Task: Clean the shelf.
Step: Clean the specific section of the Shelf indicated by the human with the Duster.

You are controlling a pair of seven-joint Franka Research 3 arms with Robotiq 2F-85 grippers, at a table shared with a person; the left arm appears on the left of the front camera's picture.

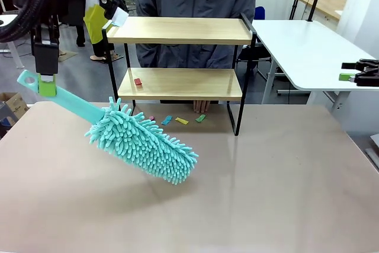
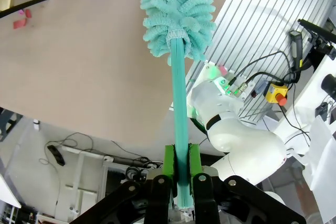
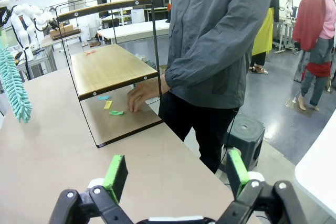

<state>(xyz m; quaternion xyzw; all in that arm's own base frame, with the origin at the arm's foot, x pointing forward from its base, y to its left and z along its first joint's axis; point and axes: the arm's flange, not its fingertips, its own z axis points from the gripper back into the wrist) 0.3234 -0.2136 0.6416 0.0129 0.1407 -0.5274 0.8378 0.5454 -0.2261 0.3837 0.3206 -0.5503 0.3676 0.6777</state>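
Front view has the left tool [image 1: 47, 85] hanging at the left, above the near left part of the desk [image 1: 278, 182], its green pads clamped together on the flat handle of a teal duster [image 1: 142, 145]. The handle slopes down to the right from the grip, and the fluffy head lies low over the desk, in front of the shelf [image 1: 180, 30] and clear of it. The shelf stands at the far edge of the desk, near the middle, with its black legs on the desk surface and a person in a grey jacket right behind it. A small red piece [image 1: 137, 81] lies on the left part of the lower board; the upper board looks bare. Under the shelf, small coloured scraps [image 1: 181, 121] in pink, blue, yellow and green lie in a loose row on the desk, and the person's hand [image 1: 201, 106] rests just behind them, fingertips on the desk. Left wrist view shows both pads pressed flat against the handle, one on each side, with the duster head pointing away over the desk. Right wrist view shows the right tool [image 3: 176, 176] with its fingers spread wide apart and nothing between them, held off to the side of the shelf, well apart from it.
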